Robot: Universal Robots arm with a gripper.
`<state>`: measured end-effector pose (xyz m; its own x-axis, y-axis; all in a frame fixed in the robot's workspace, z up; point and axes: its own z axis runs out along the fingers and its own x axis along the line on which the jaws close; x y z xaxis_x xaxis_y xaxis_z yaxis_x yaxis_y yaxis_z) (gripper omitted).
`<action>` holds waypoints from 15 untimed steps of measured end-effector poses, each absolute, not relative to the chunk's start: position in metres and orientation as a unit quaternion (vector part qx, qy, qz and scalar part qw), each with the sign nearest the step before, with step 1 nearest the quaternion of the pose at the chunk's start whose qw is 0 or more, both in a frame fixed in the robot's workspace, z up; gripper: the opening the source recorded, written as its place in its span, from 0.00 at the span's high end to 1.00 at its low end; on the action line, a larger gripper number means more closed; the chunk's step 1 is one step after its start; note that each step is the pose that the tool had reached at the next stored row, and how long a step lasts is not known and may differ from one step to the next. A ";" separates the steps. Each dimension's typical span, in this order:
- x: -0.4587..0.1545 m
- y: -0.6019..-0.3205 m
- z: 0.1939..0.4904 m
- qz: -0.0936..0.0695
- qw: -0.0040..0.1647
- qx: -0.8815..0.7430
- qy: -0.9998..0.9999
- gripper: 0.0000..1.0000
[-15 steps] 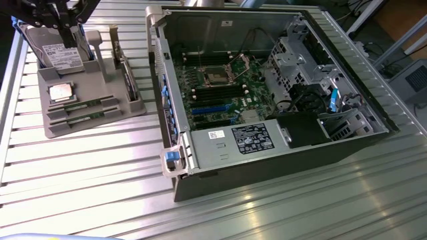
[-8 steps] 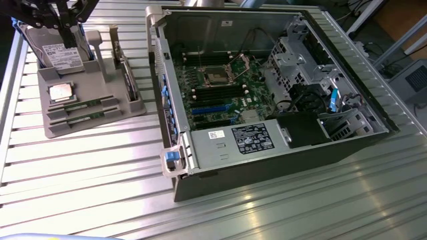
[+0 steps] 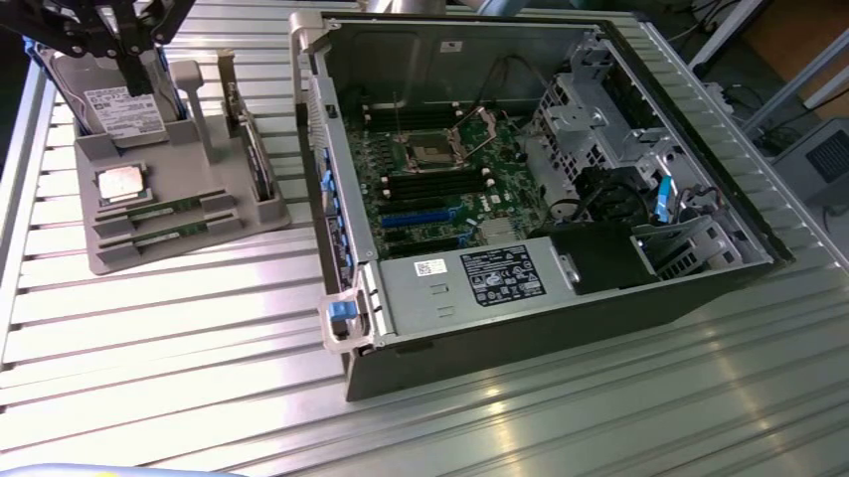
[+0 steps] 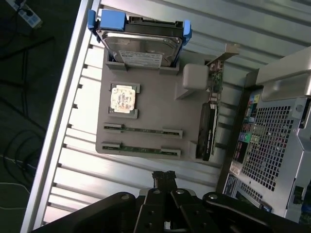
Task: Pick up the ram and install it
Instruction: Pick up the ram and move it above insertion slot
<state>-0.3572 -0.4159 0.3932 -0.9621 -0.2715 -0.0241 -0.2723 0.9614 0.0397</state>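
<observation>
Gripper (image 4: 164,175): closed, holding nothing, near grey tray (image 4: 160,97). Ram (image 4: 143,130): two green sticks slotted in the tray. Hard drive (image 4: 141,46): white label, print unreadable.

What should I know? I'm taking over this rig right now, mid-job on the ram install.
Gripper: shut, empty, up above the tray, touching nothing.
Two ram sticks lie in the tray's slots, on the same tray as the hard drive.
Computer case: open, to the exterior view's right of the tray.
Done: nothing visible.
Left: ram not picked up, not installed.
</observation>
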 end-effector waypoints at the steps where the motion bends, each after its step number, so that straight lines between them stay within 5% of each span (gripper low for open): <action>1: -0.357 -0.416 0.393 0.021 0.009 -0.140 0.990 0.89; 15: -0.357 -0.416 0.393 0.021 0.008 -0.198 0.980 0.89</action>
<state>-0.3572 -0.4159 0.3932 -0.9218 -0.3871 -0.0233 -0.3877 0.9210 0.0374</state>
